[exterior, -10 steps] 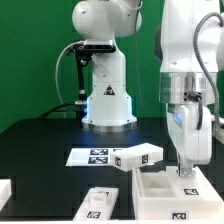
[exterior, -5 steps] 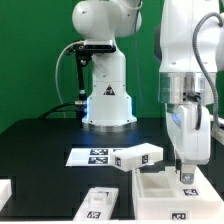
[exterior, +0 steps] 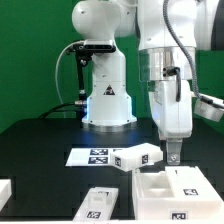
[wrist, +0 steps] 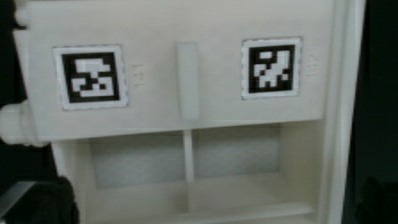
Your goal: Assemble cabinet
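cabinet box (exterior: 172, 186) is being hovered over on the worktop (exterior: 40, 140), exterior view's lower right; nothing's being held, jaws are wide open. Probably light, stiff, slick plastic, so a thin wall is being suggested as grip

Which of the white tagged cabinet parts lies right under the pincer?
The open box part at the exterior view's right, directly below the pincer; the tagged block and the flat panel lie further toward that view's left.

Black table (exterior: 40, 150) under me, green backdrop (exterior: 30, 50) behind it. Marker board (exterior: 92, 156) lies flat on the table near mid-scene, tags up; its end toward the exterior view's right is covered
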